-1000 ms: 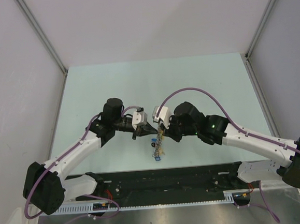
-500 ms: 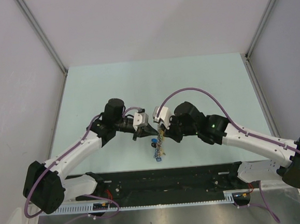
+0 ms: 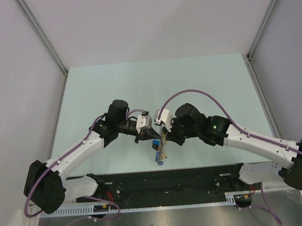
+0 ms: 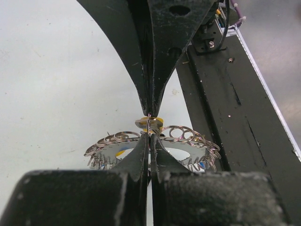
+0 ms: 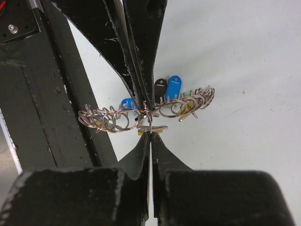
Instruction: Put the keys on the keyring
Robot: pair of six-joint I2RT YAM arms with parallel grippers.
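Now the left gripper (image 3: 152,134) has slid over to the right gripper (image 3: 162,136). A moment ago there was a small gap between them. In the top view that gap is gone and they meet tip to tip, above the near part of the table (image 3: 112,90).

The keyring (image 3: 160,149) hangs down from the place where they meet, up off the table. It has hardly moved. In the right wrist view we see the keyring (image 5: 113,117) stretched across between both sets of tips, with a blue key (image 5: 174,87) and a black key (image 5: 160,88) dangling from it. A yellow key (image 5: 150,128) sits right at the right gripper's tips.

The right jaws are pressed together and grip the keyring at that yellow spot. The left jaws are pressed together too, right at the ring's edge. We cannot tell if they pinch a little loop or only touch it.

We think this means the fiddly part is starting: one gripper keeps the ring steady while the other works the yellow key on. A small slip here could drop it.
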